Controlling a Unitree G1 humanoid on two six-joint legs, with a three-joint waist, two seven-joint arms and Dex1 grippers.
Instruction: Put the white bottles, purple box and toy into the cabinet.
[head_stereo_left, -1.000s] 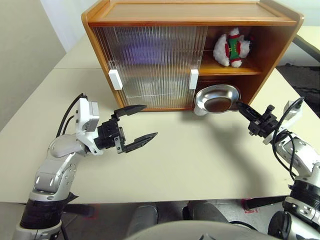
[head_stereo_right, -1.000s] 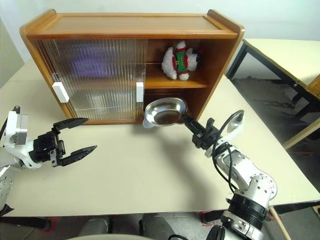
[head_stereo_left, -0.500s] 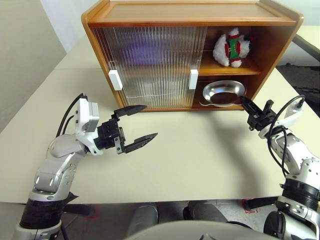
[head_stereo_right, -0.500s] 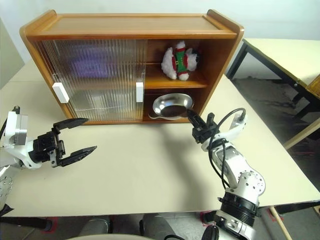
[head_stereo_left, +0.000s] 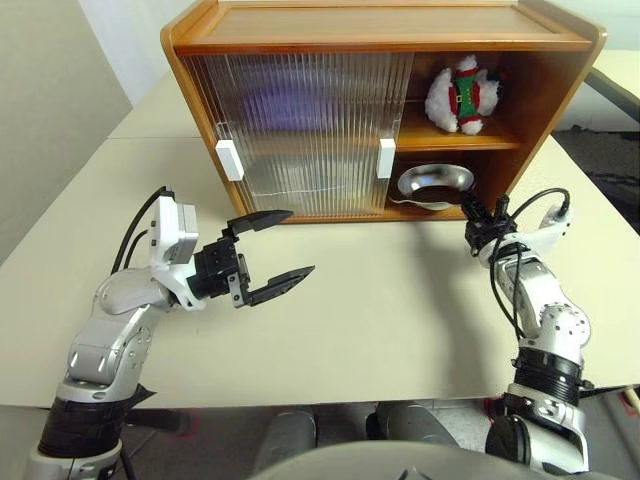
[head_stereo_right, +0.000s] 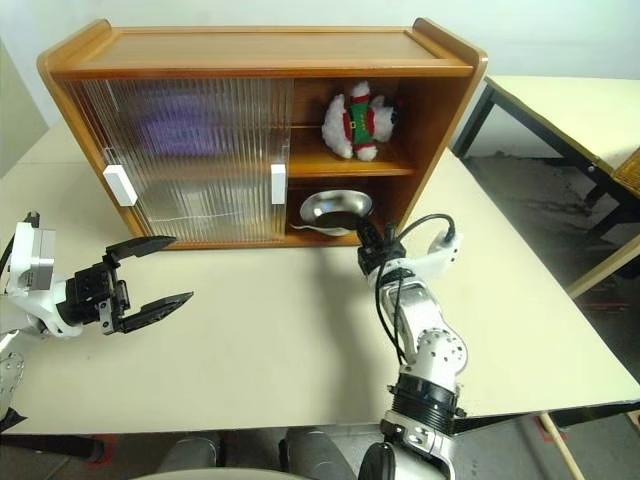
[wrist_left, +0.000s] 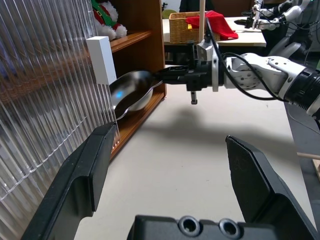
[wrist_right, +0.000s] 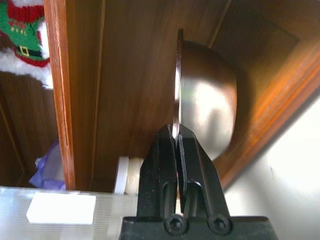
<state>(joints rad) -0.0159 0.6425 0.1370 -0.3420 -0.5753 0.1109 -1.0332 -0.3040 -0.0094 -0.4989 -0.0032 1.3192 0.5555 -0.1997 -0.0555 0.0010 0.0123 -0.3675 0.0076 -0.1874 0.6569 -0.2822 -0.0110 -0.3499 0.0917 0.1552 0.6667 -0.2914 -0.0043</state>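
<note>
Left eye view gives us the toy (head_stereo_left: 461, 95), a white plush with red-and-green scarf, sitting on the upper shelf of the cabinet (head_stereo_left: 380, 28), right side, in the open bay. Below it, on the lower shelf of the same bay, we see a silver metal dish (head_stereo_left: 435, 183), tilted, its rim pinched by the right gripper (head_stereo_left: 480, 211), whose black fingers are clamped narrow on the dish edge; right wrist view confirms the rim sits between the two closed fingers. Through that wrist view we also make out a white bottle (wrist_right: 126, 176) and a bit of the purple box (wrist_right: 49, 165) deeper in the cabinet behind the doors; which shelf, we cannot tell. Two ribbed translucent sliding doors (head_stereo_left: 300, 125) cover the cabinet's left portion, each with a white handle (head_stereo_left: 230, 159). Out on the beige table (head_stereo_left: 380, 310), close in front of the cabinet doors, the left gripper (head_stereo_left: 280, 245) hangs with fingers spread wide, holding nothing.
</note>
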